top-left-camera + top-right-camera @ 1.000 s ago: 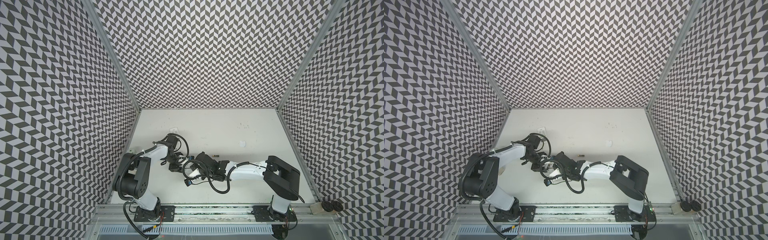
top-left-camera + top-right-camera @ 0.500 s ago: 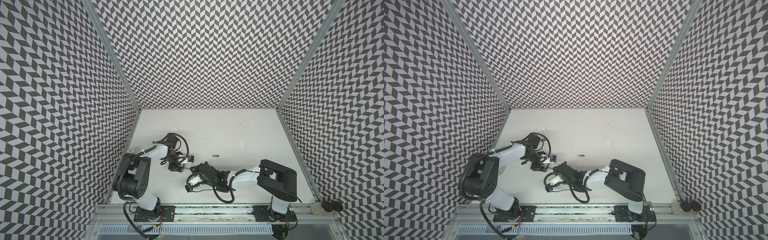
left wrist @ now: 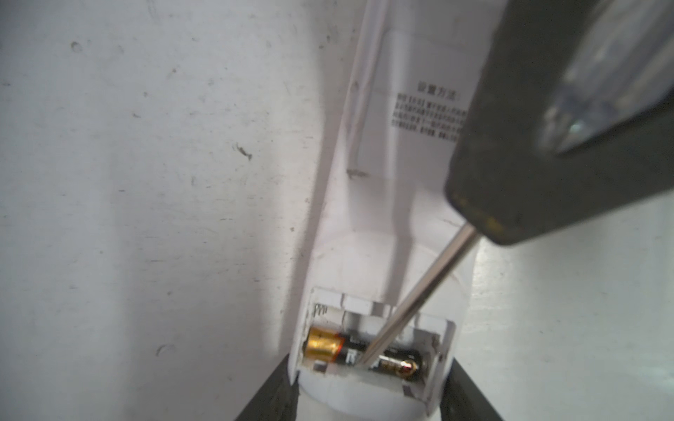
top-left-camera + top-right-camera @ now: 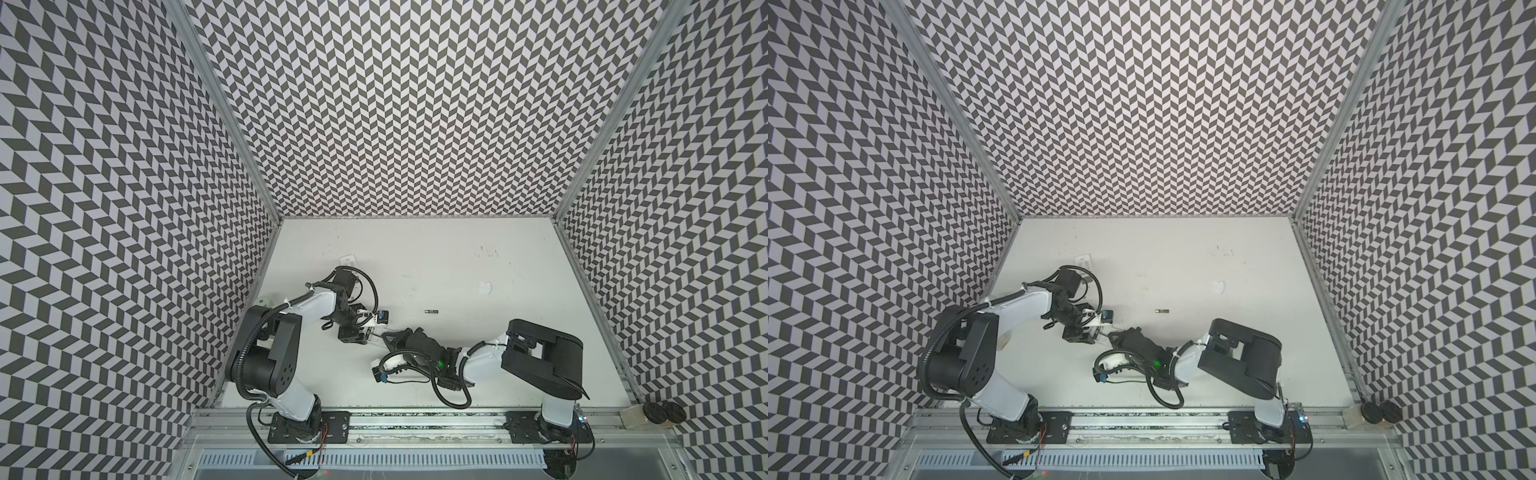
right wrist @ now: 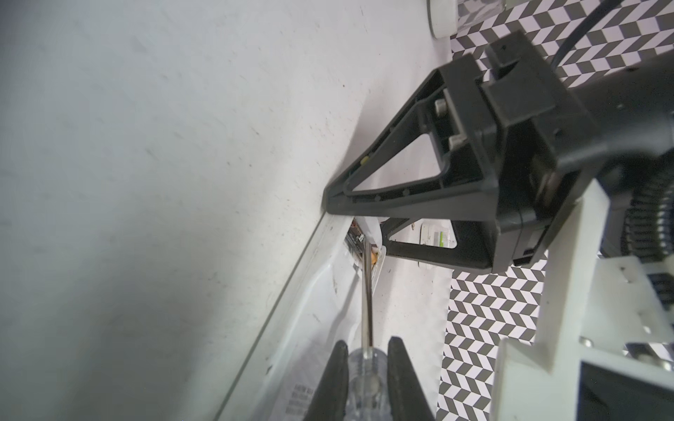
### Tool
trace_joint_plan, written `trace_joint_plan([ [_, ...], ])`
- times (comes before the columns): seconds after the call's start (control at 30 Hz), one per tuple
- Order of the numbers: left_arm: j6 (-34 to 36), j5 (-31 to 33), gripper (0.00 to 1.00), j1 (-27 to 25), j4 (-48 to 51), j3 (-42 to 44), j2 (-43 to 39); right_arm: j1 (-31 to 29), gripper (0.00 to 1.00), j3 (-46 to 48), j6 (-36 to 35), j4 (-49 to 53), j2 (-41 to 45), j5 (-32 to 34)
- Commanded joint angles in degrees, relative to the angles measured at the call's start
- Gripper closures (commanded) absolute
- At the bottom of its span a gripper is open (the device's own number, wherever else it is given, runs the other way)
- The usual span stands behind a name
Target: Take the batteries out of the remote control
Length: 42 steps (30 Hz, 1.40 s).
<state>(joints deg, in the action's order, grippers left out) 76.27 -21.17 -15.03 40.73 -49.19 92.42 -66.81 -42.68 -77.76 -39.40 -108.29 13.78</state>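
A: Where is the remote (image 3: pixel 401 164)?

B: Lying on the table (image 4: pixel 457 257), left of the middle, where the two arms meet in both top views. Its back faces up, with a block of small print on it.

A: And the left claw (image 3: pixel 372 386)?

B: Clamped across the remote's end, one black finger on each side, right at the open compartment (image 3: pixel 443 339).

A: Anything in there?

B: One battery (image 3: pixel 324 344), black with gold ends, lying crosswise in the slot nearer the claw. A small spring (image 3: pixel 319 310) shows in the slot beside it.

A: The right claw (image 5: pixel 367 350)?

B: Gripping the clear handle of the screwdriver (image 3: pixel 419 291), a finger on either side. The steel shaft slants down into the compartment, and its tip rests against the battery about midway along.

A: Is that battery lifted at all?

B: I cannot tell. It looks level in its slot.

A: Any others out?

B: A loose battery (image 4: pixel 431 323) lies on its side on the bare table, farther back and to the right of the claws, well apart from the remote. It shows in both top views: dark body, one gold end.

A: Anything else nearby?

B: A small white scrap (image 4: pixel 484 288) lies on the table, farther right again.
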Motion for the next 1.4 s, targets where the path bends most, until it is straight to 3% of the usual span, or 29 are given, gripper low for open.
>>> trace_joint_plan([
  [0.0,0.06,-2.74,0.42,-0.97,2.17,0.97,1.43,1.07,1.0,-1.77,-4.32,5.5,3.22,1.32],
  [0.13,-0.51,-1.86,0.42,-1.06,2.01,0.7,2.16,1.78,1.0,-3.33,-5.17,12.66,5.85,1.92],
  [0.27,0.45,-2.06,0.43,-0.69,1.84,1.28,1.69,2.2,1.0,-2.8,-6.67,16.11,8.74,-1.63],
  [0.53,0.03,-3.22,0.42,-1.01,2.13,0.35,2.05,1.98,1.0,-7.88,-8.0,24.12,5.95,-4.71],
  [1.03,-0.02,-4.99,0.43,-1.63,2.04,-0.63,1.41,1.61,1.0,-18.41,-3.85,44.78,3.2,-6.13],
  [1.37,-2.52,-4.66,0.43,-2.27,-0.37,0.46,1.03,1.47,1.0,-17.26,-2.42,48.82,7.49,-5.69],
])
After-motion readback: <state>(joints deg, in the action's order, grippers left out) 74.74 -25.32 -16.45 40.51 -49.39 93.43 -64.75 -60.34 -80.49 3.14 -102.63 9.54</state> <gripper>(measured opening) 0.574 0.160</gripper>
